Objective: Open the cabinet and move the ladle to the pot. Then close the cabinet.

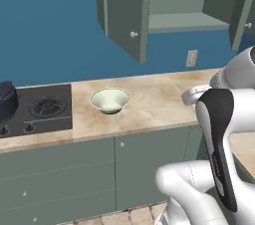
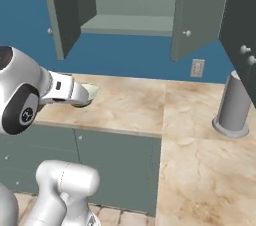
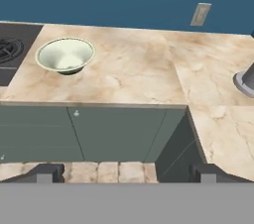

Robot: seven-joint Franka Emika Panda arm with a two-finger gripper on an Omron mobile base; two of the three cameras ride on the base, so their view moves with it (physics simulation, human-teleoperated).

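Observation:
The cabinet [image 1: 124, 15] hangs on the blue wall with both doors swung open, and its lower shelf [image 2: 125, 22] looks bare. The ladle is out of view. At the far left, the dark pot [image 1: 6, 100] sits on the black stove [image 1: 42, 109], cut by the frame edge. My gripper [image 3: 127, 173] is open, its two fingertips far apart with nothing between them. It hovers in front of the counter edge, looking down at the counter and the base cupboards. The hand [image 2: 70, 92] sits off to the right of the bowl.
A pale green-white bowl [image 1: 110, 99] stands on the marble counter [image 1: 154, 104] right of the stove. A grey cylinder [image 2: 233, 107] stands at the counter's right corner. The open right door [image 2: 197, 12] juts out over the counter. A wall outlet [image 1: 191, 58] sits below the cabinet.

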